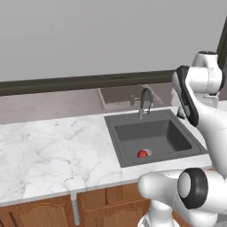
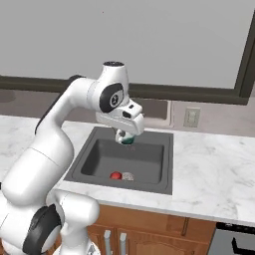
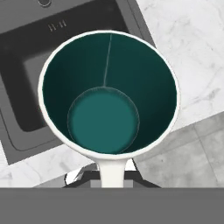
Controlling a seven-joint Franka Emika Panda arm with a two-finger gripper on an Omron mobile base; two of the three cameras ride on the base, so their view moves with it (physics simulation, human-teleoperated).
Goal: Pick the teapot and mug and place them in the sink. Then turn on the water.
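Left base view: sink sits in the marble bench, plenty of bare bench to its left; teapot lies by the front wall, tap behind. Right base view: claw hangs over the sink's back half. Hand view: claw pinches the mug by its handle, above the sink rim.
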